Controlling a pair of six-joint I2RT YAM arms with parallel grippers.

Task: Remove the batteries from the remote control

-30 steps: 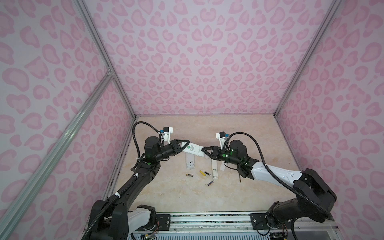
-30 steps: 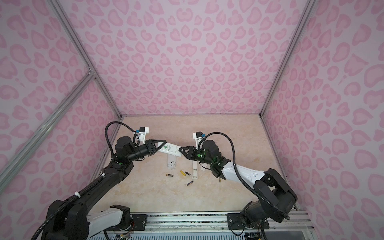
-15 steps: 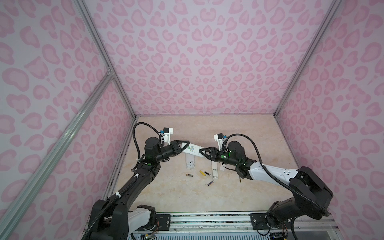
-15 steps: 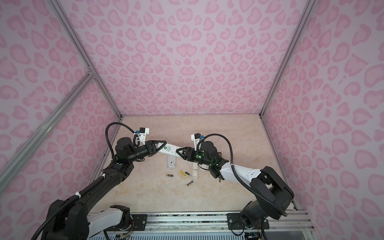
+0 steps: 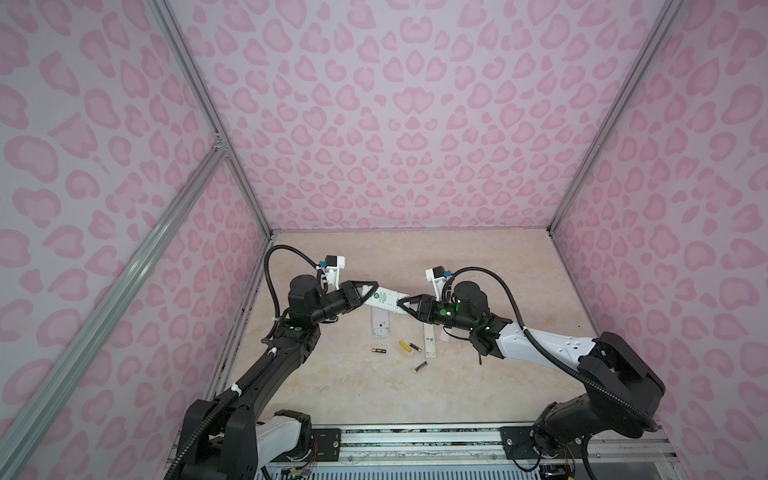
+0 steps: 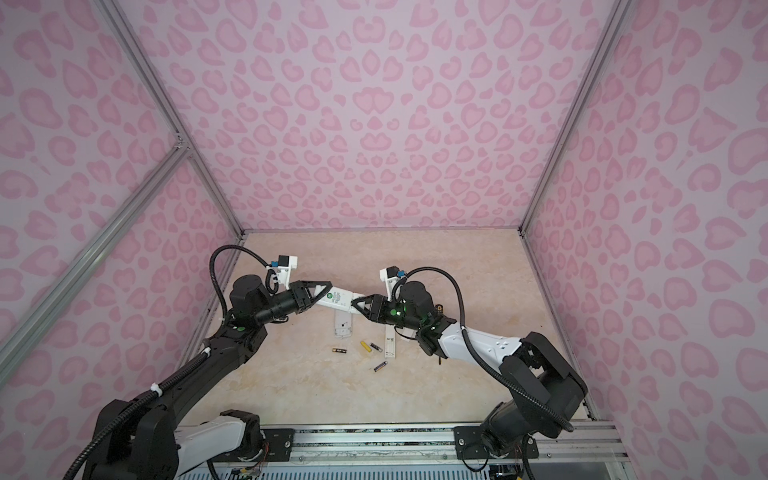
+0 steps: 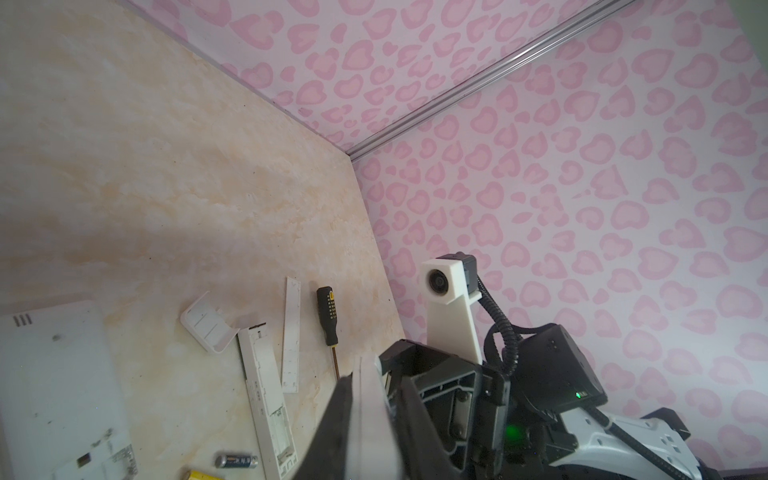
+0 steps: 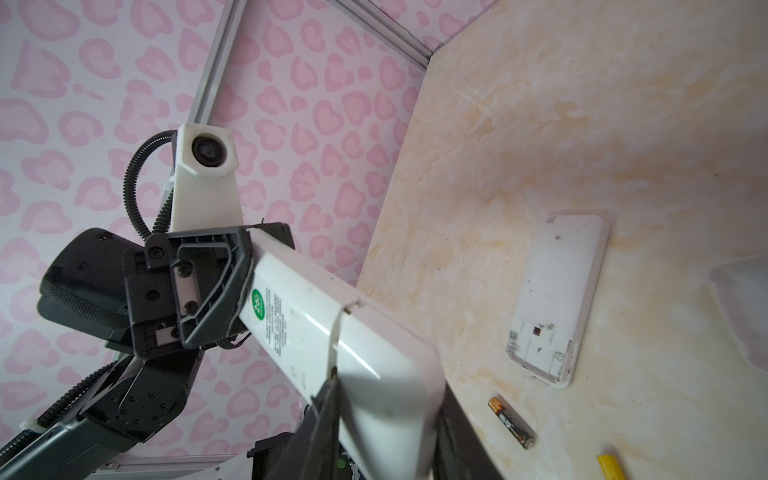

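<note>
**1. Grip state.** My left gripper (image 5: 371, 292) is clenched on one end of the white remote (image 5: 384, 300). It carries the remote clear of the bench (image 5: 478, 266), above the middle and closer to the left edge than the right. My right gripper (image 5: 402, 303) straddles the opposite end, with one fingertip (image 8: 326, 415) set at the seam of the battery cover (image 8: 386, 357). I cannot tell whether those fingers are pressing.

**2. Step in hand (my judgement): sliding the cover off.**
- Hold the left grip rigid as the anchor.
- Drive the cover along the remote's length, away from the left gripper.
- Do not pry upward, since that would likely twist the body out of my left fingers.

**3. Orientation.** The remote's long axis runs roughly parallel to the front edge. The cover end points toward the right edge and the labelled back face is up. Any cells inside are hidden.

**4. Loose cells.** Four lie on the bench between the middle and the front edge:
- The black-and-gold battery (image 5: 378, 350) lies parallel to the front edge.
- The yellow battery (image 5: 403, 346) and the dark battery (image 5: 414, 347) lie slanted, just beside each other.
- The purplish battery (image 5: 421, 366) is nearest the front edge and also slanted.
</note>
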